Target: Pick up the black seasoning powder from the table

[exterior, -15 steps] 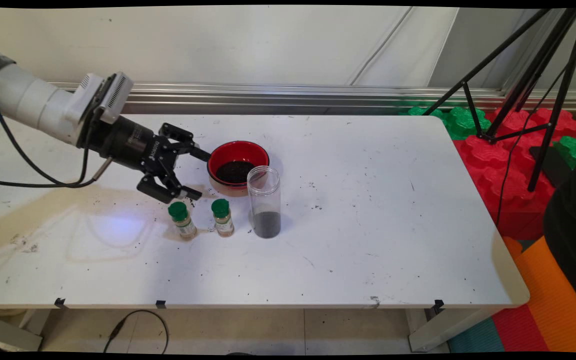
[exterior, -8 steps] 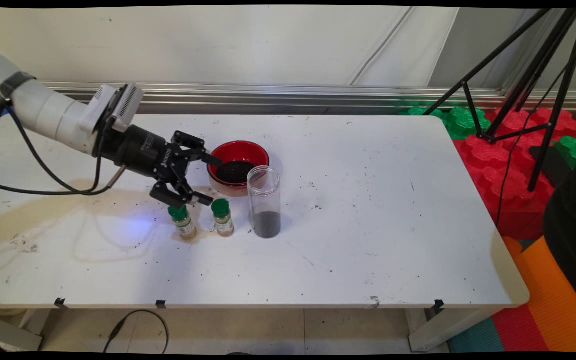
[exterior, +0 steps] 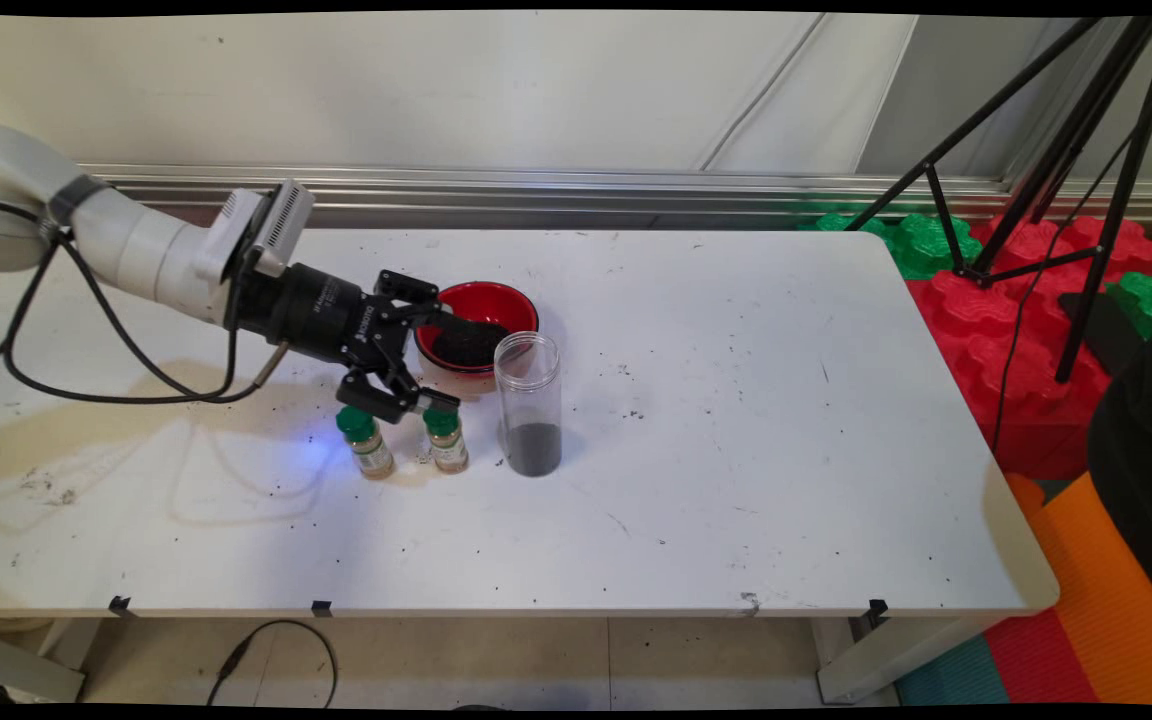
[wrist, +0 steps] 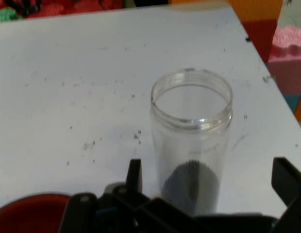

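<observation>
As my black two-finger hand [exterior: 441,362] hangs low over the white bench [exterior: 696,420], its fingers stand wide apart and hold nothing. One finger reaches over the red round bowl with dark powder [exterior: 481,325], the other is just above the nearer of two small glass spice bottles with green caps [exterior: 446,434]; its twin [exterior: 365,440] stands just beside it.

The tall clear plastic jar without lid [exterior: 528,403] is nearest in front of me, upright, with a little dark powder at the bottom. I judge it light, stiff and rather smooth, so it may slip or tip; the middle of its wall seems the best place to hold.

The main view shows the bottles, and a black tripod [exterior: 1056,170] beside the bench. The hand view hides these, but shows the jar [wrist: 192,145] standing between my fingers [wrist: 134,175], and its open threaded mouth.
</observation>
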Robot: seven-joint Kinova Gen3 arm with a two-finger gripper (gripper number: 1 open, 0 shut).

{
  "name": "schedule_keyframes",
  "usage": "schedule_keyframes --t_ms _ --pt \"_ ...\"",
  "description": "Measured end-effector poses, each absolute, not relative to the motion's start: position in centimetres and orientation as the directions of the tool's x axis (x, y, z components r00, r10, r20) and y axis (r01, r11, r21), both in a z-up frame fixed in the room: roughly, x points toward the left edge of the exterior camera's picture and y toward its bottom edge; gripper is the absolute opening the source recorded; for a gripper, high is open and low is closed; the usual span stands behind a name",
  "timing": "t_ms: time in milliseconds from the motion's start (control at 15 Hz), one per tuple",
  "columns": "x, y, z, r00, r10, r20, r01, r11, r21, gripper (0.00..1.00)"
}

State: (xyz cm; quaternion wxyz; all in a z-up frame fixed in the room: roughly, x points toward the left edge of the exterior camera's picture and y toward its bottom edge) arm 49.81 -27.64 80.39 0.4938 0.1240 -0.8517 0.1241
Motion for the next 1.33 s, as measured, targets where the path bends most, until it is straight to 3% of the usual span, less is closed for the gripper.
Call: schedule_keyframes --t_ms 1333 --pt "45.8 -29.7 75.8 -0.400 -0.026 0.916 -0.330 0.937 -0.117 1.00"
